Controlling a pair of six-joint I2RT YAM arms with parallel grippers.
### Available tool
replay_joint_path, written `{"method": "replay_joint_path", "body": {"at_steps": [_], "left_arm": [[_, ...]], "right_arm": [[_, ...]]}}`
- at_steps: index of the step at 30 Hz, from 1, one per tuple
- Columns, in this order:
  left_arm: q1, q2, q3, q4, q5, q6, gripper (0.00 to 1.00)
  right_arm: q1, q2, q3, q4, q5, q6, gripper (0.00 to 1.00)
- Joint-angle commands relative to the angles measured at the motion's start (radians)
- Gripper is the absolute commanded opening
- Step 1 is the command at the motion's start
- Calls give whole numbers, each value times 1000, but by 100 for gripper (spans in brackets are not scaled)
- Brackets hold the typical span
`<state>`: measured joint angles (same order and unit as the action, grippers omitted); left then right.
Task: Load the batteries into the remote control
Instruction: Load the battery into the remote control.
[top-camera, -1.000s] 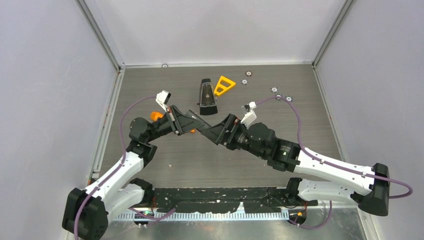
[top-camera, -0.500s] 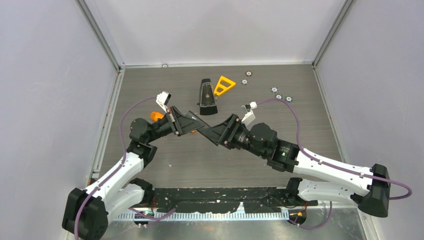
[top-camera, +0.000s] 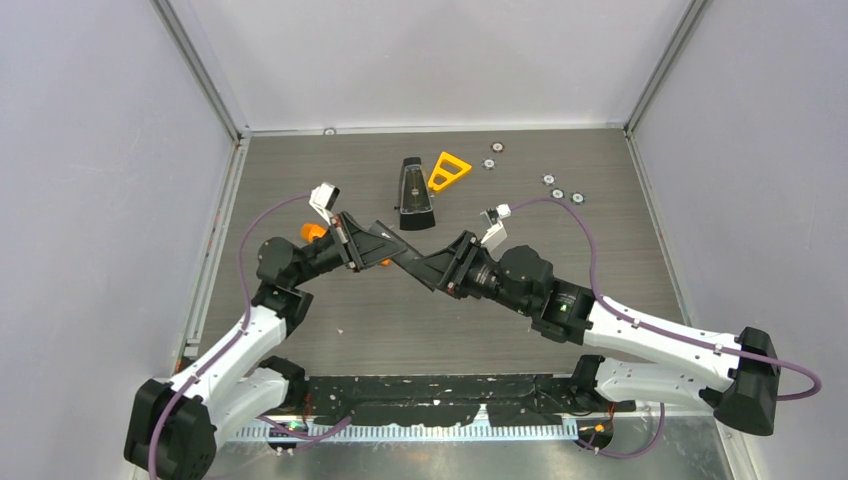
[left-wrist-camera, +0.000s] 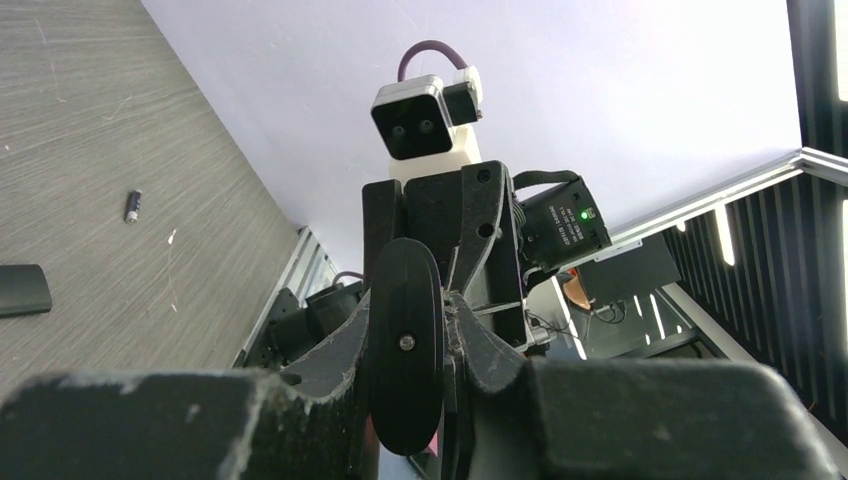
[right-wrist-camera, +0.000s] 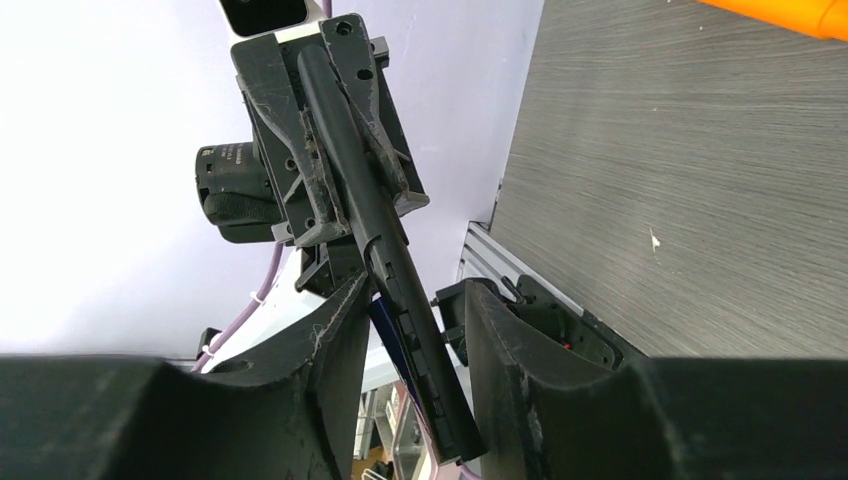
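Clamped in left tool (top-camera: 392, 254): remote control (right-wrist-camera: 375, 215), raised over counter (top-camera: 600, 200) mid-frame. Spread around its free end: right tool (right-wrist-camera: 415, 295). Lying on counter, upper left of left wrist view: one battery (left-wrist-camera: 132, 205).

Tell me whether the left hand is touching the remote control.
Touching. The left wrist view shows the remote control end-on, pinched between the two fingers of the left hand with no gap on either side.
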<state>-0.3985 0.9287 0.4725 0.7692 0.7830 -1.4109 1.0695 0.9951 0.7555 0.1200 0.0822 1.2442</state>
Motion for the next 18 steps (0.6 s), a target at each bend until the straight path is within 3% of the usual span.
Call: {"method": "replay_joint_path", "body": {"at_steps": [1, 18], "left_arm": [[-2, -29, 3, 58, -22, -21, 0], [-2, -81, -49, 55, -141, -234, 0]], "right_arm": [[-1, -2, -14, 87, -19, 21, 35], [-8, -3, -43, 165, -35, 32, 18]]}}
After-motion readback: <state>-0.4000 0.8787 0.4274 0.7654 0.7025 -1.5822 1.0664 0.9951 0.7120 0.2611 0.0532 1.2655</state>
